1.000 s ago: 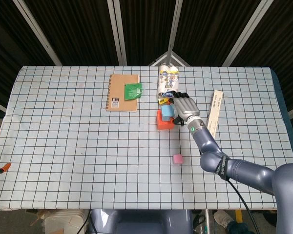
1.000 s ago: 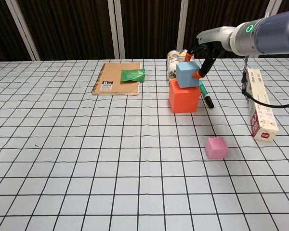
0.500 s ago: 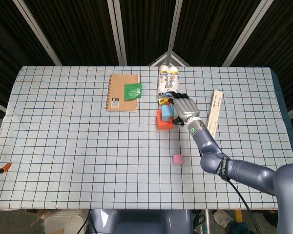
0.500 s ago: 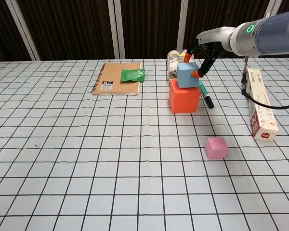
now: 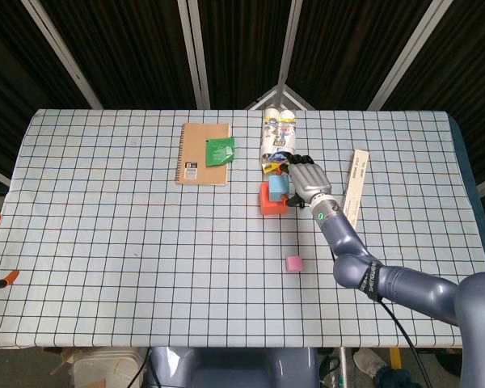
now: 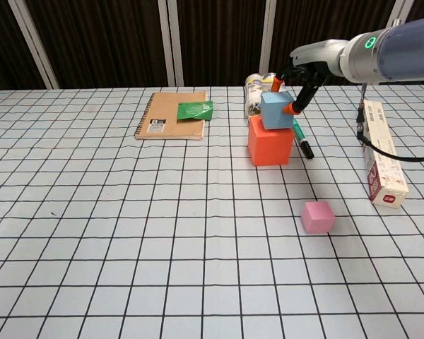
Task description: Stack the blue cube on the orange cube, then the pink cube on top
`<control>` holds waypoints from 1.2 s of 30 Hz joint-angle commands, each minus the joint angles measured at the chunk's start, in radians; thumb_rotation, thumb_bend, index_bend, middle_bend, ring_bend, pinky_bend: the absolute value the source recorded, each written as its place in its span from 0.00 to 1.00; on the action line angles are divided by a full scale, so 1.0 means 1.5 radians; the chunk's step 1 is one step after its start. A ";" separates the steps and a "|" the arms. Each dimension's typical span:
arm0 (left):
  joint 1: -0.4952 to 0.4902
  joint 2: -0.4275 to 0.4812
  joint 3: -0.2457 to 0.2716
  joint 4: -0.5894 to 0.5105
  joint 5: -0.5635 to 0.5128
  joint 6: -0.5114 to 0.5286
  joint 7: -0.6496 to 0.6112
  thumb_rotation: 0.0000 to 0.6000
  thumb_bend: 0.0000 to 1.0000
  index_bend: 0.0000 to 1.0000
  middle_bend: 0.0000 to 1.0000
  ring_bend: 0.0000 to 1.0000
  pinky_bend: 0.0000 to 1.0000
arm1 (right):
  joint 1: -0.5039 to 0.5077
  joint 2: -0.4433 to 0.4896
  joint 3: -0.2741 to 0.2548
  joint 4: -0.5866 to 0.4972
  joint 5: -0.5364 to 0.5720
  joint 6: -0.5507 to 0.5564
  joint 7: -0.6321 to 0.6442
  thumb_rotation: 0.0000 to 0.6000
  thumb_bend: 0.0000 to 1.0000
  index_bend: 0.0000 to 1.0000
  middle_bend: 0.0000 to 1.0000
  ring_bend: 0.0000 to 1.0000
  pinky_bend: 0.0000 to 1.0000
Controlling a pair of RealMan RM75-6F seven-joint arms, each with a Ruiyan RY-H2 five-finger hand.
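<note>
Between our right hand's [image 6: 295,79] fingers [image 6: 295,102] we grip the blue cube [image 6: 275,111], resting on the orange cube [image 6: 270,142]; the pink cube [image 6: 317,216] lies nearer us.

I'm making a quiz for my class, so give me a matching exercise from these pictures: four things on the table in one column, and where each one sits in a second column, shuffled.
Things:
1. blue cube
2. pink cube
3. green packet
4. marker pen

Places:
A. on the notebook
B. alone on the cloth, nearest the camera in the chest view
C. on the orange cube, in the right robot hand
D. on the cloth, right beside the orange cube

Pairs: 1-C, 2-B, 3-A, 4-D
</note>
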 commanded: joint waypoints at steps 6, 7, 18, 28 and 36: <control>0.000 0.000 0.000 0.000 -0.001 0.000 0.000 1.00 0.11 0.05 0.00 0.00 0.00 | -0.001 -0.003 0.000 0.000 -0.006 -0.004 0.003 1.00 0.45 0.32 0.00 0.05 0.00; 0.000 0.000 0.000 0.000 -0.001 0.000 0.000 1.00 0.11 0.05 0.00 0.00 0.00 | -0.001 -0.003 0.000 0.001 -0.007 -0.005 0.003 1.00 0.45 0.32 0.00 0.05 0.00; 0.000 0.000 -0.001 0.000 -0.001 0.000 -0.001 1.00 0.11 0.05 0.00 0.00 0.00 | 0.000 -0.005 0.002 -0.001 -0.010 -0.001 0.004 1.00 0.45 0.32 0.00 0.05 0.00; 0.000 0.000 -0.001 -0.001 -0.004 -0.001 0.001 1.00 0.11 0.05 0.00 0.00 0.00 | -0.006 -0.010 0.004 0.008 -0.020 -0.004 0.014 1.00 0.41 0.32 0.00 0.05 0.00; 0.001 -0.001 -0.002 -0.001 -0.005 0.001 0.002 1.00 0.11 0.05 0.00 0.00 0.00 | -0.010 -0.013 0.008 0.014 -0.036 -0.011 0.026 1.00 0.36 0.32 0.00 0.05 0.00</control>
